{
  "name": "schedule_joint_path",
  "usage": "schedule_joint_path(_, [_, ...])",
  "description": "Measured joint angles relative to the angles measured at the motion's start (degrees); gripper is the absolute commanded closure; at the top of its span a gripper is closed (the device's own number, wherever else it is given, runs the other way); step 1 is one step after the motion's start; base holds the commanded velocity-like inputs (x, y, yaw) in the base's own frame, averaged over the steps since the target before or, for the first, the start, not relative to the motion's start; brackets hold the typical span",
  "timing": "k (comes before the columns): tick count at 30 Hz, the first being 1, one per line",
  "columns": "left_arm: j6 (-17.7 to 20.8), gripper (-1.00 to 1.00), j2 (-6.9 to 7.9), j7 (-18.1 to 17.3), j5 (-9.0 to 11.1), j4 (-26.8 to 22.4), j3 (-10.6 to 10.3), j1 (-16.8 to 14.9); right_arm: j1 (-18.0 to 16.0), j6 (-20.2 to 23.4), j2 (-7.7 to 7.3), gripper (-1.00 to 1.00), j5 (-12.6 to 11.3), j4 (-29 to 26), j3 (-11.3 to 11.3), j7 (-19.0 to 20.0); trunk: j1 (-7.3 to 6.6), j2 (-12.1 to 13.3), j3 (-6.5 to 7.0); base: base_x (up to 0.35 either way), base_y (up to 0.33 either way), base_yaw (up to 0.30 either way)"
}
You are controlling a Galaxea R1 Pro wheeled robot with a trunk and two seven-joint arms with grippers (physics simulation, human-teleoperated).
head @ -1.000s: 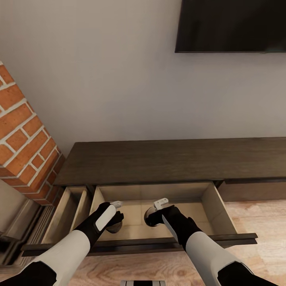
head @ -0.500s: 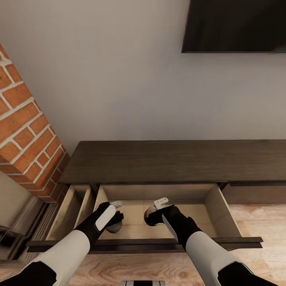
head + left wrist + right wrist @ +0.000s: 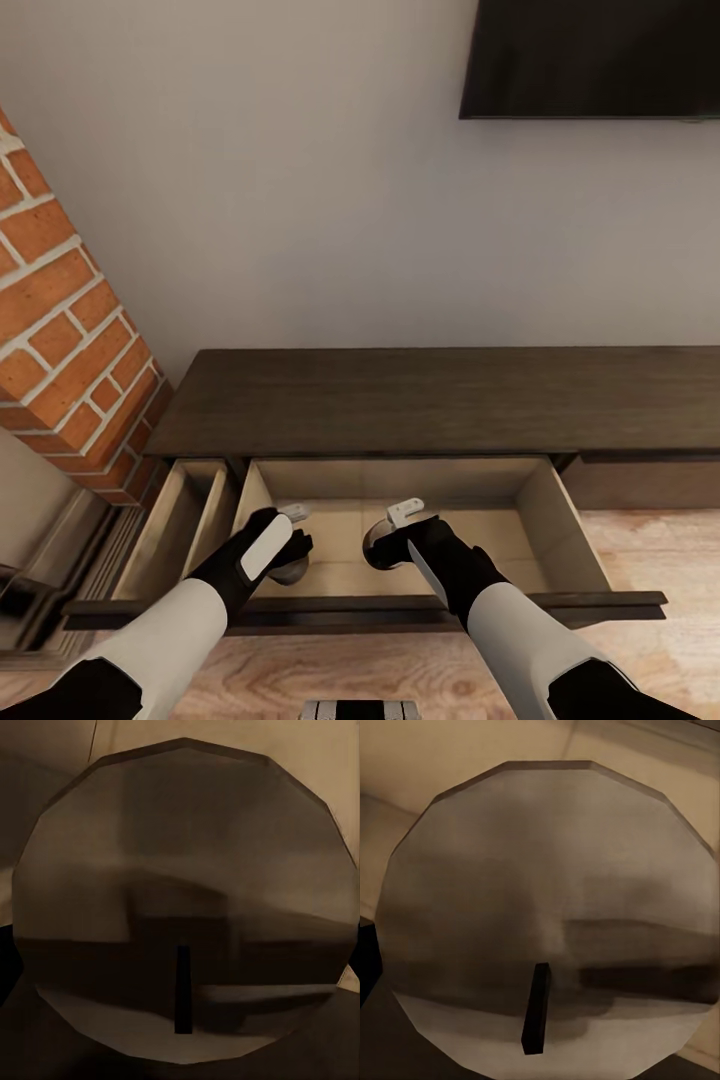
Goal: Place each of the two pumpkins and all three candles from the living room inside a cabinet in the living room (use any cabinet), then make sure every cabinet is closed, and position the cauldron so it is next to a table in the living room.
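We are looking down on the cabinet [image 3: 440, 400], standing against the wall between a brick fireplace [image 3: 60, 330] and under a TV [image 3: 590, 55], with its wide drawer [image 3: 560, 520] pulled open and a narrower one [image 3: 175, 520] open beside it. Both arms are reaching into the wide drawer, the left tool [image 3: 290, 545] and the right tool [image 3: 385, 540] each sitting over a round greyish candle. Up close, the left candle [image 3: 187, 915] and the right candle [image 3: 551, 907] are showing a dark wick, and we cannot tell whether either tool is spread or pinching.

Open drawer [image 3: 520, 520] offers free room right of both arms.
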Motion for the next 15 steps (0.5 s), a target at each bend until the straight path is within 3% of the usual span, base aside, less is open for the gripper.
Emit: schedule_joint_path(15, [0.0,1.0,0.06,0.0,0.0,-0.1,0.2,0.0,0.0,0.1,0.0,1.0,0.0,0.0,0.0,0.0,3.3,-6.0,-3.57,0.0,0.0,0.0])
